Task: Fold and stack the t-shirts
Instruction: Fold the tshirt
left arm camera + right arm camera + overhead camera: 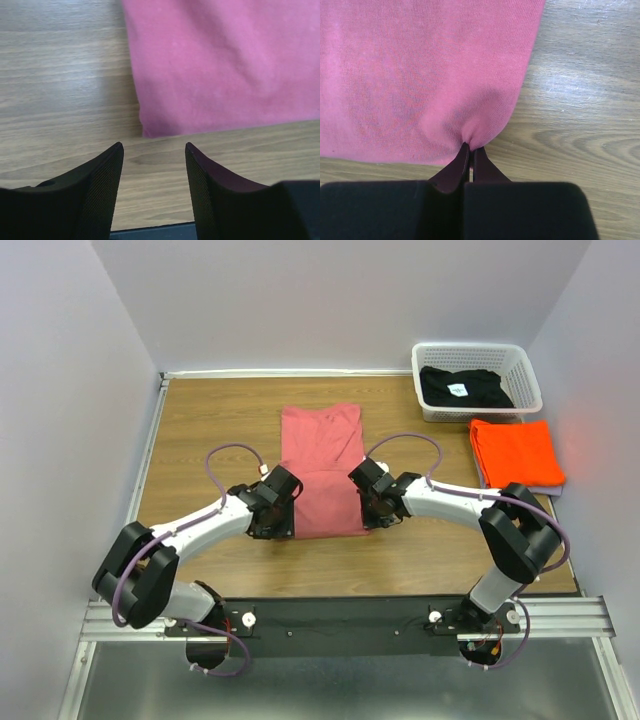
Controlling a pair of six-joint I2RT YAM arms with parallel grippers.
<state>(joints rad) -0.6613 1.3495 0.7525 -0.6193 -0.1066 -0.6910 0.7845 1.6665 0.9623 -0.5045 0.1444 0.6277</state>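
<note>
The dusty pink-red t-shirt (322, 465) lies folded into a long strip in the middle of the table. My right gripper (471, 148) is shut on its near right corner, and the cloth (420, 75) puckers at the tips. My left gripper (154, 146) is open and empty just short of the shirt's near left corner (147, 131). In the top view the left gripper (277, 525) and right gripper (368, 520) flank the shirt's near edge. The orange t-shirt (515, 452) lies folded at the right. The black t-shirt (462, 388) with a white label lies in the basket.
The white lattice basket (525, 370) stands at the back right. Grey walls enclose the wooden table (210, 420) on three sides. A black rail (340, 620) holds the arm bases along the near edge.
</note>
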